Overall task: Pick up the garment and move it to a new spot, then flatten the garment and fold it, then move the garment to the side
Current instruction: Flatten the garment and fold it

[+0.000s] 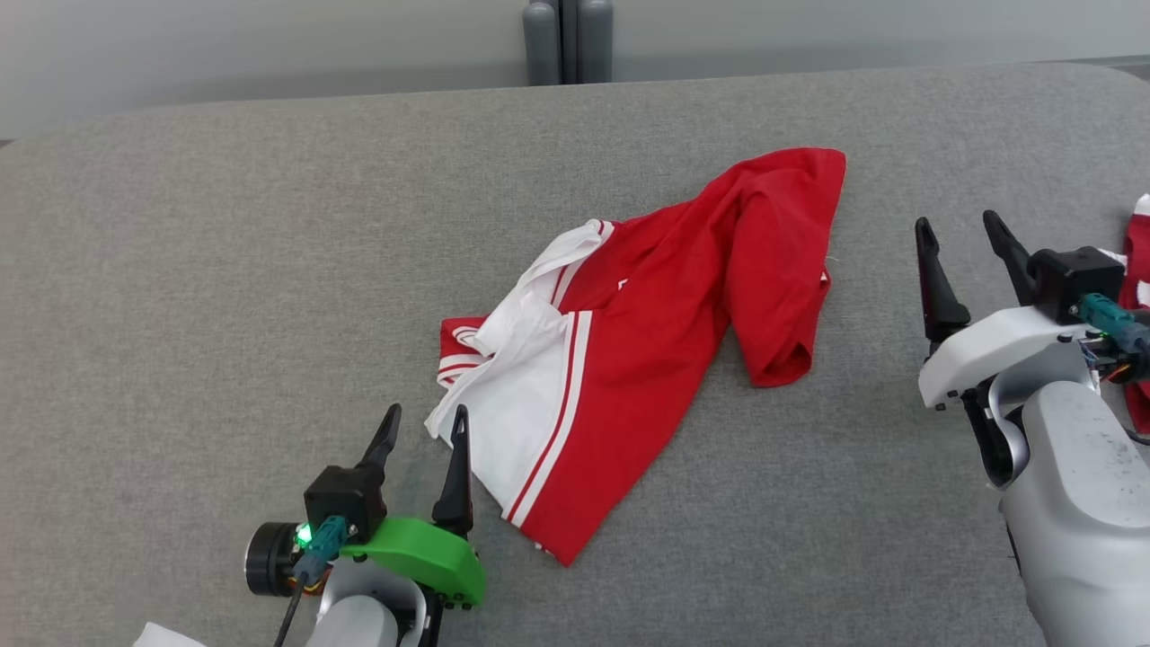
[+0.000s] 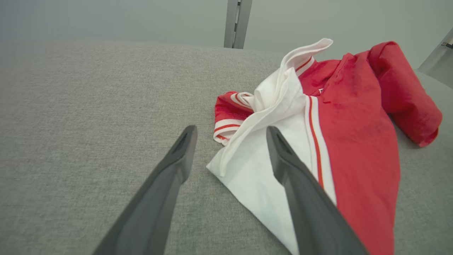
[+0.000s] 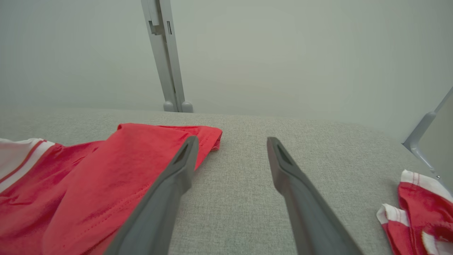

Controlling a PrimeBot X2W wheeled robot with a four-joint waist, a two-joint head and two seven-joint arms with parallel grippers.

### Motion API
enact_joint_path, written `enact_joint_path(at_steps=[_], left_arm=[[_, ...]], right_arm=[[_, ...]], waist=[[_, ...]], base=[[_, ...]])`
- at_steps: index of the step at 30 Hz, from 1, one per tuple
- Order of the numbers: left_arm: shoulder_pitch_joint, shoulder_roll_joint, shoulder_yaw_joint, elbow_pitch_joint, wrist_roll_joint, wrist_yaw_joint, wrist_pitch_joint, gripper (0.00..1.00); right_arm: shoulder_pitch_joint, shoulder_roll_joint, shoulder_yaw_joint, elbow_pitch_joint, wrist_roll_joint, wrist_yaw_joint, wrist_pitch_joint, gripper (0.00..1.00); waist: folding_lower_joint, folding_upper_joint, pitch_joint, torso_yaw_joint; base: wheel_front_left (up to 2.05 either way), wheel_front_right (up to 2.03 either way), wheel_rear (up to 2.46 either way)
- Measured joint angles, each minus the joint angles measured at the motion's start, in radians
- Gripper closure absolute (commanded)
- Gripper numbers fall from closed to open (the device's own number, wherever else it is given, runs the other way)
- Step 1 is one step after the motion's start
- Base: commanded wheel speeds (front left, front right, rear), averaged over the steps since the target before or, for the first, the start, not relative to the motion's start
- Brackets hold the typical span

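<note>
A: Where do we have the garment (image 1: 647,359)?
B: Rumpled, mid grey padded surface (image 1: 225,270). The white sleeve end points at our left gripper (image 1: 427,412).
A: Jaws?
B: Left is spread wide and empty, just beside the sleeve edge. Our right gripper (image 1: 957,220) is also wide and empty, right of the red body and apart from it. We see a smaller red cloth (image 1: 1139,270) at far right.
</note>
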Motion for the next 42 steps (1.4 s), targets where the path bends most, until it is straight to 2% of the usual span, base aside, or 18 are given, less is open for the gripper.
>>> enact_joint_path(at_steps=[16, 17, 18, 19, 24, 28, 36, 42], left_arm=[[-0.069, 0.000, 0.019, 0.113, 0.029, -0.011, 0.000, 0.00], [-0.070, 0.000, 0.020, 0.117, 0.029, -0.011, 0.000, 0.04], [-0.070, 0.000, 0.021, 0.121, 0.030, -0.011, 0.000, 0.56], [-0.071, 0.000, 0.020, 0.125, 0.033, -0.012, 0.000, 1.00], [-0.071, 0.000, 0.011, 0.121, 0.038, -0.024, 0.000, 1.00], [-0.068, 0.000, -0.030, 0.049, 0.043, -0.048, 0.000, 1.00], [-0.039, 0.000, -0.178, -0.102, 0.032, -0.075, 0.000, 1.00], [-0.022, -0.001, -0.324, -0.140, 0.004, -0.119, 0.000, 1.00]], right_arm=[[0.029, 0.035, 0.048, -0.052, 0.011, 0.000, 0.000, 0.00], [0.029, 0.037, 0.051, -0.052, 0.011, 0.000, 0.000, 0.00], [0.029, 0.038, 0.053, -0.052, 0.011, 0.000, 0.000, 0.00], [0.029, 0.039, 0.055, -0.052, 0.011, 0.000, 0.000, 0.00], [0.033, 0.043, 0.060, -0.051, 0.011, 0.000, 0.000, 0.00], [0.061, 0.048, 0.058, -0.042, 0.013, 0.000, 0.000, 0.00], [0.116, 0.061, 0.048, -0.026, 0.017, 0.000, 0.000, 0.00], [0.132, 0.076, 0.054, -0.021, 0.017, 0.000, 0.000, 0.00]], waist=[[0.0000, 0.0000, 0.063, -0.066], [0.0000, 0.0000, 0.064, -0.067], [0.0000, 0.0000, 0.064, -0.069], [0.0000, 0.0000, 0.064, -0.070], [0.0000, 0.0000, 0.050, -0.069], [0.0000, 0.0000, 0.025, -0.062], [0.0000, 0.0000, -0.043, -0.028], [0.0000, 0.0000, -0.082, -0.009]], base=[[0.00, 0.00, 0.00], [0.00, 0.00, 0.00], [0.00, 0.00, 0.00], [0.00, 0.00, 0.00], [0.00, 0.00, 0.00], [0.00, 0.00, 0.00], [0.00, 0.00, 0.00], [0.00, 0.00, 0.00]])
